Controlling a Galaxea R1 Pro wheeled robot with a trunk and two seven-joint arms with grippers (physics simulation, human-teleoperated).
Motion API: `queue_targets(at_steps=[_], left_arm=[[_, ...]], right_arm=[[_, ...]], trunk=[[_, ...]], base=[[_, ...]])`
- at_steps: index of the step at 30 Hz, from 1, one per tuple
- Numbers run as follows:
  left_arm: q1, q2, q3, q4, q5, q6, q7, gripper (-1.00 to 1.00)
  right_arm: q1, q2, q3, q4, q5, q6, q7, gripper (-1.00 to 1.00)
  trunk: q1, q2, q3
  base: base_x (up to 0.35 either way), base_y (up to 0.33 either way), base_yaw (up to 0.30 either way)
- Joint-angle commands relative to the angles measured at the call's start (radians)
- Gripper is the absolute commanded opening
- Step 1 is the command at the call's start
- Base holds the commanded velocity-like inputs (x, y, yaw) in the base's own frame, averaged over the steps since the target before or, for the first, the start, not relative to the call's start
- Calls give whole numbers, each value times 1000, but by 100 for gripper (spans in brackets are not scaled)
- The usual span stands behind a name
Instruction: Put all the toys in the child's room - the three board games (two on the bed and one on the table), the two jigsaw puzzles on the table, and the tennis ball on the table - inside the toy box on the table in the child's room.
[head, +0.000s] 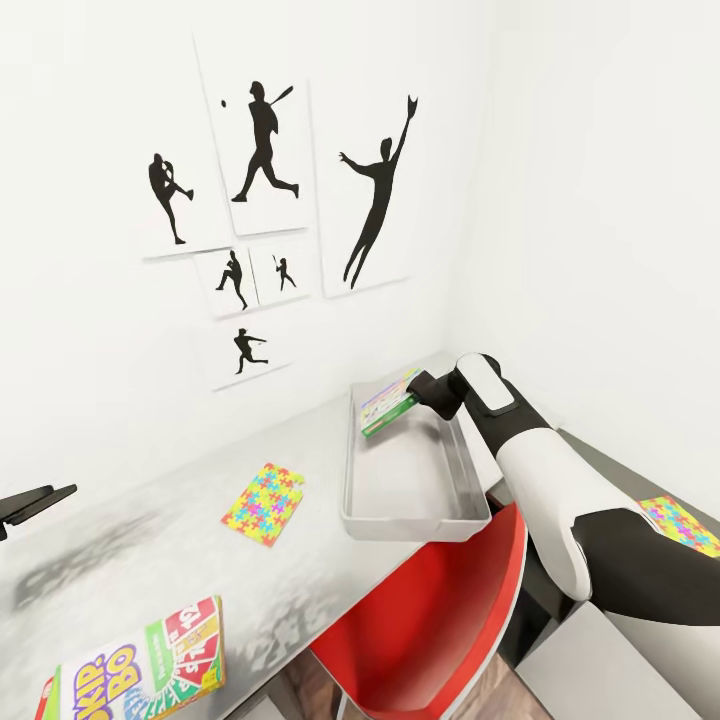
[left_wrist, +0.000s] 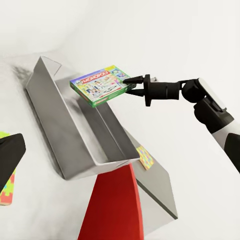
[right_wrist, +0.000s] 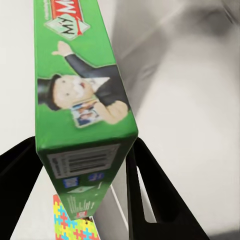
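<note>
From the head camera, the right end effector (head: 415, 392) pinches a flat green Monopoly board game box (head: 388, 403) over the far end of the light grey rectangular toy box (head: 412, 520) on the pale grey bench (head: 150, 520). The left end effector (head: 35, 497) shows too little to tell its state.

The left wrist camera shows the game hovering, tilted, above the bin's rim.

The right wrist camera shows fingers flanking the game's edge. Best lowered inside the walls before release.

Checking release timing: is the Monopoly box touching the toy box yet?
Apart. In the left wrist view the Monopoly box, clamped in the right gripper, hangs above the toy box with clear space below it.
</note>
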Motion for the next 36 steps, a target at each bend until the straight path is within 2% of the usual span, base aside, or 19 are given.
queue_targets(at_steps=[1, 36], left_arm=[[-1, 0, 0, 0, -1, 11, -5, 100], [-1, 0, 0, 0, -1, 11, -5, 100]], right_arm=[[-1, -1, 3, -1, -7, 1, -8, -100], [-1, -1, 2, -1, -7, 0, -8, -100]], trunk=[[1, -2, -2], [1, -2, -2]], base=[[0, 0, 0], [22, 0, 0]])
